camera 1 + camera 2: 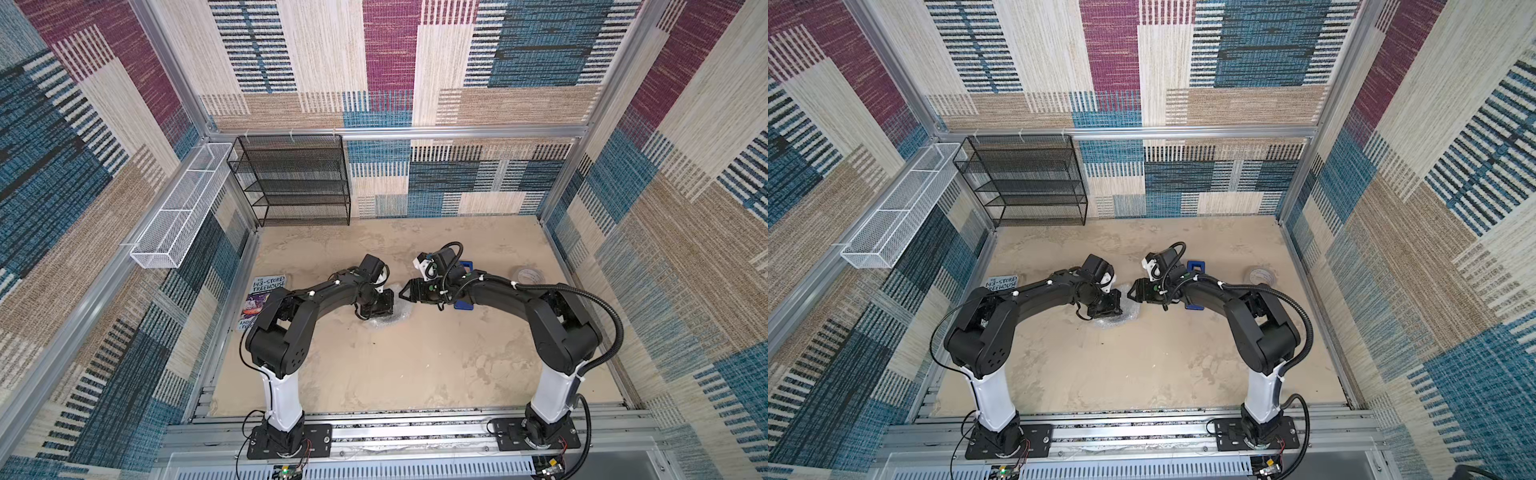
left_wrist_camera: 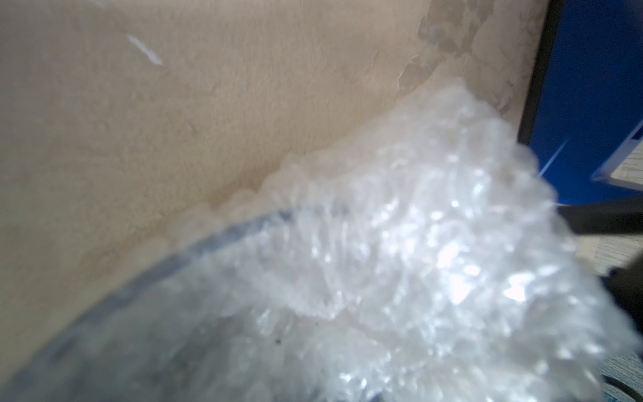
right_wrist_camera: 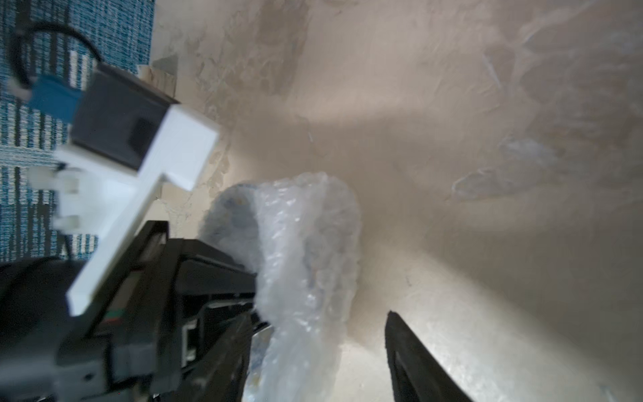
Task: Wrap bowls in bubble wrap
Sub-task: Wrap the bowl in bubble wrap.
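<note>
One bubble wrap (image 1: 392, 319); one book (image 1: 266, 293); one tape roll (image 1: 527, 276); one dispenser (image 1: 464, 306); one rack (image 1: 291, 178)

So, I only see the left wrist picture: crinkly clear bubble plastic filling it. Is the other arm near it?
Observer: Yes. The right gripper sits close beside the clear bubble wrap bundle, jaws open.
Operator: Is a bowl in there?
Observer: The right wrist view shows a small blue-patterned ceramic bowl through the wrap.
Operator: Any tape around?
Observer: A whitish tape roll lies on the tan table at the robot's right, apart from the bundle.
</note>
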### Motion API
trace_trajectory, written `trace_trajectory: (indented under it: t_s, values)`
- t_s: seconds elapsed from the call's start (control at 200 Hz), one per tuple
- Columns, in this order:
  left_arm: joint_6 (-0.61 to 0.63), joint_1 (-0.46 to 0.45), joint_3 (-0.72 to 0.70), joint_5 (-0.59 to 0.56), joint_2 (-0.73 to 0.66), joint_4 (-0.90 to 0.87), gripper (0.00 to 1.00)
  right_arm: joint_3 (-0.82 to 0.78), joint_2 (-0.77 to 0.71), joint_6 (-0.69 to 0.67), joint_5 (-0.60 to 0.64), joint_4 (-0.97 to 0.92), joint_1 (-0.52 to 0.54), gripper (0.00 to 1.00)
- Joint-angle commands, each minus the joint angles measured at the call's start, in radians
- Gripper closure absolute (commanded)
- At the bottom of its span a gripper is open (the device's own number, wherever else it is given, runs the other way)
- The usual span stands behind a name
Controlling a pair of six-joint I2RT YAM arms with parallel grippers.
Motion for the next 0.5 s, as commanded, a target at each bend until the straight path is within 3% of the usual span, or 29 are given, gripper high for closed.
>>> trace_trajectory:
  t_s: [0.0,0.496]
  values:
    - [0.024,-0.003,0.006,-0.016,0.007,-0.031,1.0,0.007,0.022,-0.048,-0.065,0.057,0.005,0.39]
    - [0.065,-0.013,0.025,0.012,0.009,-0.029,1.0,-0.029,0.037,-0.027,-0.123,0.129,0.012,0.39]
